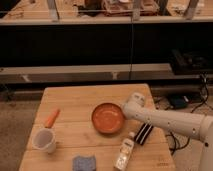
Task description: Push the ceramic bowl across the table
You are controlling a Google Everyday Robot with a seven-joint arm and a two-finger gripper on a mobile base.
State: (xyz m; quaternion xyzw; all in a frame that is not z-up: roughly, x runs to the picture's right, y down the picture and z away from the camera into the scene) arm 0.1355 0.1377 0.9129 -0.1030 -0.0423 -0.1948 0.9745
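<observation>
Your gripper (144, 134) sits low on the table (75, 97), just beside the right rim of the bowl (108, 118), bowl lying mid-table at lower centre of frame, contact unclear, gripper opening you cannot tell, bottle (125, 151) label unreadable.

Gripper (132, 105) beside the ceramic bowl (107, 118); bare table (75, 102) beyond, carrot (51, 118) and mug (45, 141) farther left.

ceramic bowl (107, 118) on table (75, 102); end effector (143, 134) just right of it
</observation>
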